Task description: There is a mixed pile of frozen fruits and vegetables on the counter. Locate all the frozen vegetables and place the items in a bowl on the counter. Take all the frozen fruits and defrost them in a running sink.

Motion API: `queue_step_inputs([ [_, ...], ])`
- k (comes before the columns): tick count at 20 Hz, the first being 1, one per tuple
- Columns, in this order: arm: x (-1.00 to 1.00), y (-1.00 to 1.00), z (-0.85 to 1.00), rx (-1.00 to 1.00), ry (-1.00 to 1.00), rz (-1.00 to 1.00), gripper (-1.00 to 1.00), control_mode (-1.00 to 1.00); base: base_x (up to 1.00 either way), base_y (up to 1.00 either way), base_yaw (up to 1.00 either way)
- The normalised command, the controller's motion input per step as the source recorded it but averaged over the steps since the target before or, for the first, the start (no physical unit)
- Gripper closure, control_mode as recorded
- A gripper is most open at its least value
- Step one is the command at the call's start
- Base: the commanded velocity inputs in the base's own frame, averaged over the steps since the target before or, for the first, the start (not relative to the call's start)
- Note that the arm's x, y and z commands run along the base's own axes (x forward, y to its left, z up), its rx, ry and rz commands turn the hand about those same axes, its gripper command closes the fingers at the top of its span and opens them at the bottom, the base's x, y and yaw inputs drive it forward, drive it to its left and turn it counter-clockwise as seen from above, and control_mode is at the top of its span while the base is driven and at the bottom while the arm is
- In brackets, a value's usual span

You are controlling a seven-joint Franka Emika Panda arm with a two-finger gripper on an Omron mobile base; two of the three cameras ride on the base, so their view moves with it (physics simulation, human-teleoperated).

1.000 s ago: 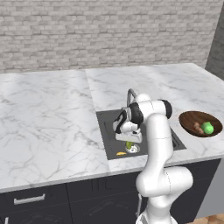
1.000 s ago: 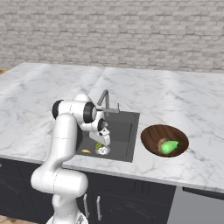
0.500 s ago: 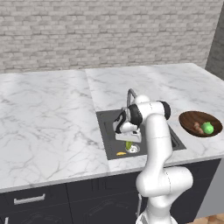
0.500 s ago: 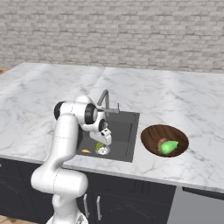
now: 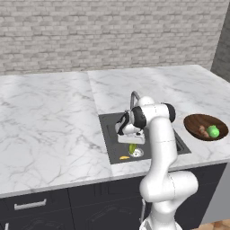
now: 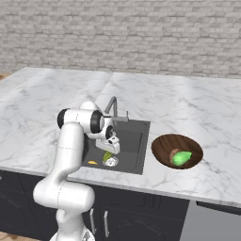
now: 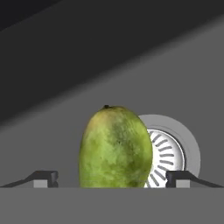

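My gripper (image 5: 132,142) (image 6: 111,148) (image 7: 111,178) is down in the dark grey sink (image 5: 112,130) (image 6: 137,141) and stands open. In the hand view the olive-green fruit (image 7: 114,148) sits between the fingertips (image 7: 46,177) with a gap on each side, resting by the silver drain (image 7: 175,148). The base views show that fruit (image 5: 133,148) (image 6: 108,156) just under the hand, and the yellow banana (image 5: 124,157) (image 6: 92,162) on the basin floor near the front. The wooden bowl (image 5: 197,121) (image 6: 162,143) on the counter holds the bright green vegetable (image 5: 213,131) (image 6: 181,158) and the brown one (image 5: 203,131) (image 6: 172,153).
The grey faucet (image 5: 133,96) (image 6: 113,106) arches over the sink's back edge, just behind the arm. White marble counter (image 5: 49,121) (image 6: 197,103) spreads to both sides, with a brick wall behind and dark cabinets below.
The jaws are still open around the olive-green fruit, which still lies in the sink. The arm has hardly moved.
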Motion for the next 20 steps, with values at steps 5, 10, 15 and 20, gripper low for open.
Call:
queue_step_inputs([
  [5, -0.12, 0.09, 0.31, 0.00, -0.03, 0.02, -1.00, -1.00, 0.00, 0.00, 0.00],
  [10, -0.24, 0.06, 0.27, 0.00, -0.08, 0.00, -1.00, -1.00, 0.00, 0.00, 0.00],
  [15, -0.21, 0.10, 0.29, 0.00, -0.07, 0.01, -1.00, -1.00, 0.00, 0.00, 0.00],
  [20, -0.13, 0.15, 0.35, 0.00, -0.02, 0.02, -1.00, -1.00, 0.00, 0.00, 0.00],
])
